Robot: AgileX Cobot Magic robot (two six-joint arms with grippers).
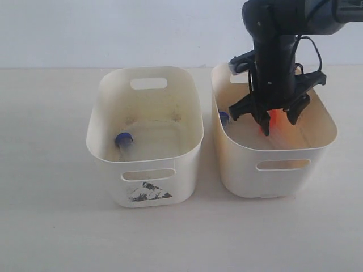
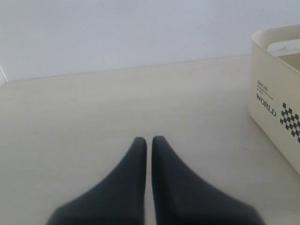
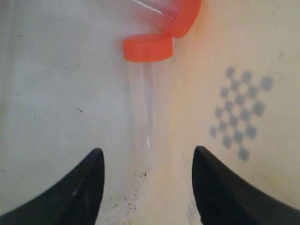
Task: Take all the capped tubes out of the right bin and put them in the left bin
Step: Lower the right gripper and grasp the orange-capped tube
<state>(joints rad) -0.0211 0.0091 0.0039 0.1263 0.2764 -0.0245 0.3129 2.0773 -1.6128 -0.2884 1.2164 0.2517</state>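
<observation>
My right gripper (image 1: 271, 120) hangs open inside the cream right bin (image 1: 283, 173), its fingers astride a clear tube with an orange-red cap (image 3: 148, 48) lying on the bin floor. A second orange-red capped tube (image 3: 180, 14) lies just beyond it, touching its cap. A blue cap (image 1: 223, 117) peeks over the right bin's left wall. In the whitish left bin (image 1: 108, 102) with the torn sticker (image 1: 148, 192) lies one blue-capped tube (image 1: 123, 139). My left gripper (image 2: 149, 139) is shut and empty over bare table, out of the exterior view.
A faint dotted diamond mark (image 3: 240, 115) shows on the right bin's side wall beside the tubes. The left wrist view catches a corner of a bin (image 2: 276, 93) with printed lettering. The two bins stand side by side with a narrow gap.
</observation>
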